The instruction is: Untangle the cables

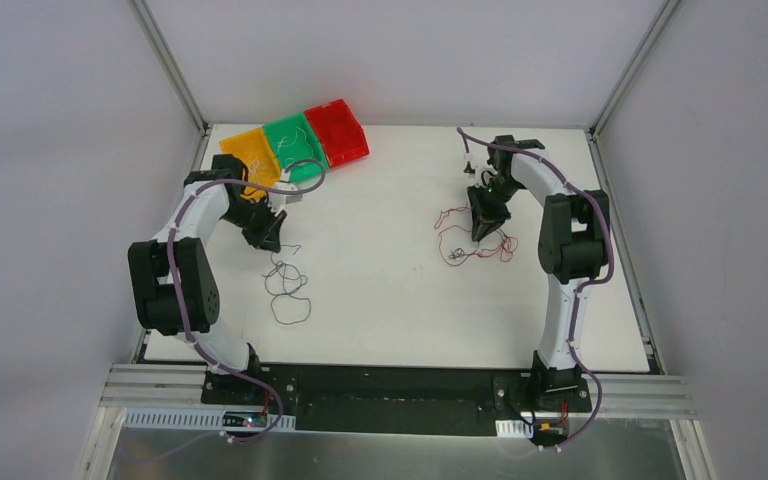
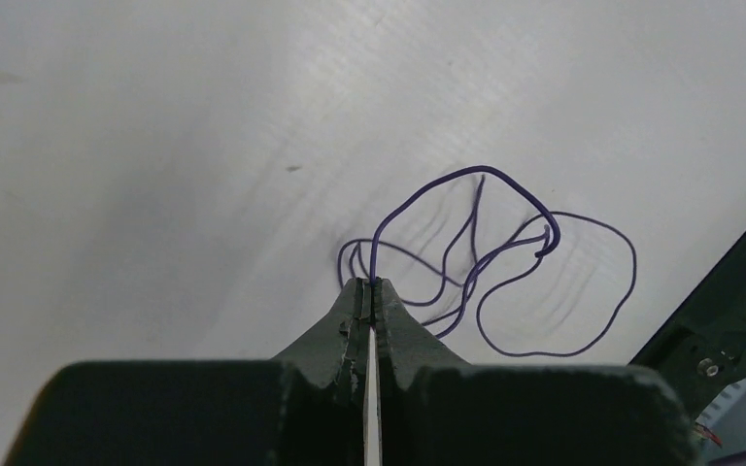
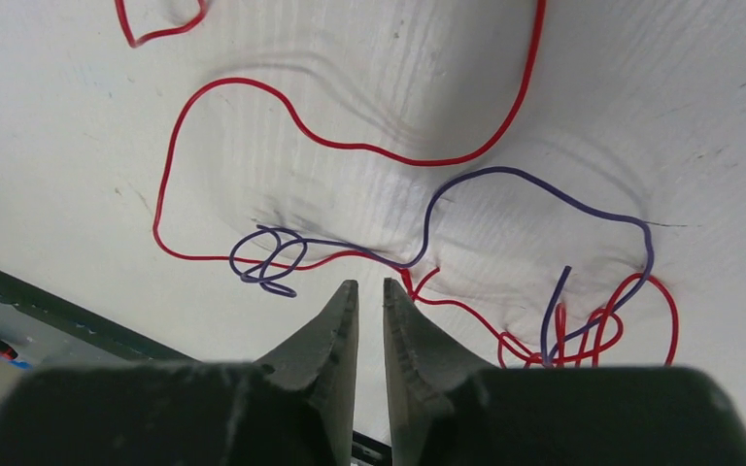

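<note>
Overhead: bins at 11 o'clock, a cable bundle under each arm

Three open bins sit edge to edge in a slanted row at 11 o'clock on the table [image 1: 390,300]: an orange bin [image 1: 243,148], a green bin [image 1: 293,140] and a red bin [image 1: 338,130]. In the top view the left arm's wrist crosses the near edge of the orange bin and hides part of it. A black base plate [image 1: 390,392] runs along the 6 o'clock edge between the two arm bases.

The table is flat, matte white and faintly scuffed in the wrist views. Plain grey walls [image 1: 50,150] enclose it on three sides, with aluminium posts [image 1: 172,65] rising at the far corners.

The left gripper [image 2: 371,284] hangs at about 9 o'clock from the table's centre, its jaws pressed together on a purple cable [image 2: 486,168]. The strand rises from the tips, arches toward 1 o'clock and falls into loose loops lying on the table at 3 o'clock of the tips.

The right gripper [image 3: 369,286] points down at about 3 o'clock from the centre, over the other bundle. Its jaws stand a narrow slit apart, with bare table showing through the gap. A red cable [image 3: 369,149] sprawls in wide curves from 10 to 4 o'clock of the tips, passing just beside one fingertip. A second purple cable [image 3: 495,170] twines through it, coiled small at 9 o'clock and caught among red loops at 4 o'clock.
</note>
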